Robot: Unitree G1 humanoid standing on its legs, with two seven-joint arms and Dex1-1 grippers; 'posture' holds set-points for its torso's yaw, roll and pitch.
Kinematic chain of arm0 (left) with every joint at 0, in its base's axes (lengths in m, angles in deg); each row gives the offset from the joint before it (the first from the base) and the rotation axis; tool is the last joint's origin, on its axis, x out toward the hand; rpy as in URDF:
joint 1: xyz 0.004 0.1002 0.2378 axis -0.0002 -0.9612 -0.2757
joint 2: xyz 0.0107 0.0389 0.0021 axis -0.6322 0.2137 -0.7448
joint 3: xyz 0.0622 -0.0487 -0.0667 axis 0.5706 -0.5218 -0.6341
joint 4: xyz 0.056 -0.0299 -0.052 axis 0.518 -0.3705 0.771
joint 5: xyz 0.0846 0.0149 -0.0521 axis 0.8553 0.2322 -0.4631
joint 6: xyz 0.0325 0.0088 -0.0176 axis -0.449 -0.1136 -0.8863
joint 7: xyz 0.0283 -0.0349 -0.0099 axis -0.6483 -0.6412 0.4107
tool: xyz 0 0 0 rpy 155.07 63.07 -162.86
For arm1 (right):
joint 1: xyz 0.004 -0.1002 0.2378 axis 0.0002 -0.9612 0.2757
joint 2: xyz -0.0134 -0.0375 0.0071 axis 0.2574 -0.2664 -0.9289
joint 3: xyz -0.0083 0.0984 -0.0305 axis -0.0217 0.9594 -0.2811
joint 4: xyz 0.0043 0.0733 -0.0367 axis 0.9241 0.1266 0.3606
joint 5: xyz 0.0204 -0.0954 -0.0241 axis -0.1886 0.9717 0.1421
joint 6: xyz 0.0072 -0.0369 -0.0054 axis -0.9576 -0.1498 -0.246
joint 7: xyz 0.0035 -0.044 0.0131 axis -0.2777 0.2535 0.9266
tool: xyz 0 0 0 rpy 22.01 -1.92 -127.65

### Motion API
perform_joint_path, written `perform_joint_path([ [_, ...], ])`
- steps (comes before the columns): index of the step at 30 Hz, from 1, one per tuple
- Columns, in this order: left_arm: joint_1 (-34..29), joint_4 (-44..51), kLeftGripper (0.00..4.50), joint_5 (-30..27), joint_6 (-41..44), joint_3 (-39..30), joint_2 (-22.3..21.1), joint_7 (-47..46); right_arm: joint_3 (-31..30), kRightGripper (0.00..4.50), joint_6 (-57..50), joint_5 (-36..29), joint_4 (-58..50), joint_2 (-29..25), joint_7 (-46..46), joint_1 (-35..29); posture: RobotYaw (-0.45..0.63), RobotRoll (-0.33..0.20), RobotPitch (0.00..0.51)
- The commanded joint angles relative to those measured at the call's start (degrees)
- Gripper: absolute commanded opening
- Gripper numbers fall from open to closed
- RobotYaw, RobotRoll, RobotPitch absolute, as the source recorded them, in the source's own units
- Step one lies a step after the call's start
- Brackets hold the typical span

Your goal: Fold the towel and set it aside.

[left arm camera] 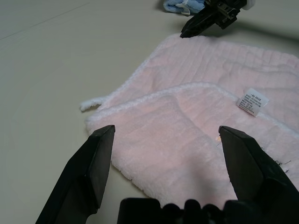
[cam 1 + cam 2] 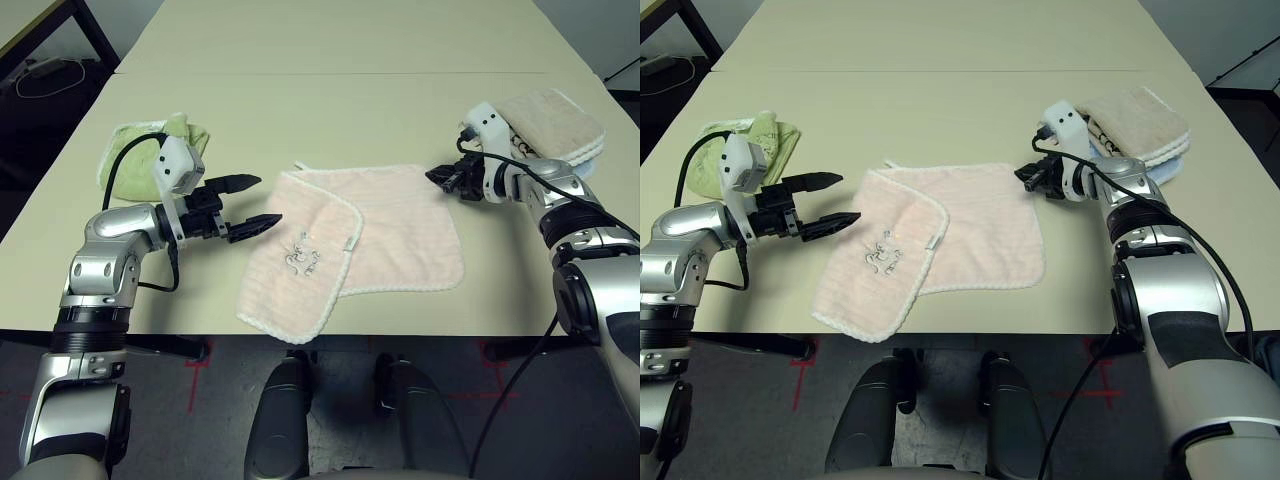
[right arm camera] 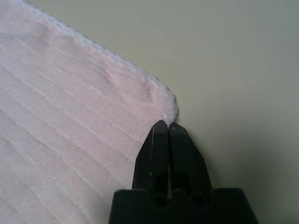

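Your right gripper's (image 2: 432, 176) two black fingers (image 3: 156, 154) press together, closed on the far right corner of the pink towel (image 2: 405, 230), operator, pinching a bit of its white scalloped edging (image 3: 135, 67) at the very tips. Across the cloth, your left gripper (image 2: 272, 198) holds its fingers (image 1: 96, 163) wide apart, pointing toward the pink towel's left side with nothing between them.

The pink towel lies by the middle of the table's (image 2: 330, 110) near edge, its left part angled toward you and its lowest corner reaching just past that edge. On this left part sits the dark embroidered motif (image 2: 302, 256) (an outline too small for you to name), while a white care label (image 1: 252, 101) sticks out from the border that crosses the cloth. A short white loop (image 1: 92, 103) pokes out at the far left corner of the pink towel. The right part spreads flat on the tabletop, apart from the table's near edge.

Farther out, behind your left wrist, a light green towel (image 2: 775, 140) rests rumpled toward the table's left edge. Beyond your right wrist, a folded beige towel (image 2: 555, 120) lies beside the table's right edge, on top of a light blue one (image 2: 1167, 171). Below the near edge, red marks (image 2: 803, 370) show on the dark floor (image 2: 760, 430).
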Motion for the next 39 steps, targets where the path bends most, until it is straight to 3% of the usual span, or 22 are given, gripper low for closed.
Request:
perform_joint_path([
  [1, -0.4, 0.7, 4.5, -0.1, 0.6, 1.2, -0.2, 0.1, 1.8, 0.04, 0.2, -1.6, 0.2, -0.3, 1.9, -0.9, 0.1, 0.0, 0.211],
  [12, 0.3, -0.7, 4.5, 0.0, 0.5, 2.2, 1.2, -0.6, 8.0, 0.04, 9.4, -8.1, -5.2, -0.2, 5.4, -2.3, 0.08, 0.0, 0.202],
  [21, 2.7, -3.0, 4.5, 0.5, 0.1, 3.4, 3.7, -1.7, 10.8, 0.04, 27.6, -9.5, -5.3, 0.7, 0.4, 0.4, 0.07, 0.0, 0.201],
  [28, 4.0, -4.5, 4.5, 0.8, -0.1, 4.2, 5.8, -2.9, 11.5, 0.04, 38.5, -9.8, -4.0, 1.4, -1.6, 7.5, 0.06, 0.0, 0.199],
  [39, 5.6, -7.1, 4.5, 1.1, -1.4, 4.7, 7.2, -3.6, 14.5, 0.04, 42.6, -14.8, -4.1, 1.6, 0.2, 19.1, 0.04, 0.0, 0.195],
])
